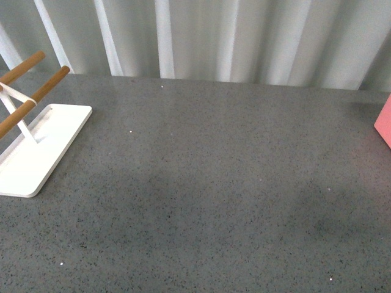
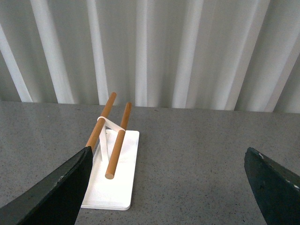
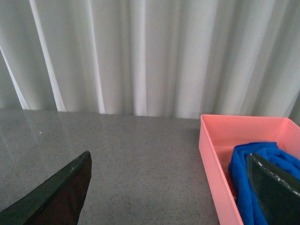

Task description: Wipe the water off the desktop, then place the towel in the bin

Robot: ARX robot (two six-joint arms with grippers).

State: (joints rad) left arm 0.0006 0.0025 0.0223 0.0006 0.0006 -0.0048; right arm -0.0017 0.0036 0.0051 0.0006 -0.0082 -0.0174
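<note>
Grey desktop (image 1: 208, 183), towel (image 3: 262, 178) in pink bin (image 3: 211, 159), L & R fingers wide, empty.

**Blue towel in the pink bin on the grey desktop**

The bright blue fluffy microfibre towel (image 3: 255, 180) lay bunched in soft folds inside the salmon-pink flat-sided plastic bin (image 3: 213, 161), pressed towards the bin's near wall and partly hidden behind one dark finger of the right gripper (image 3: 168, 192), whose jaws stood wide apart with nothing between them. The bin stood upright and open-topped on the wide dark grey speckled stone-like desktop (image 1: 208, 183), just beyond that gripper; in the front view only its pink corner (image 1: 385, 122) showed. The desktop looked slightly glossy and ran flat to the pale curtain. Whether any water lay on it could not be told.
</note>
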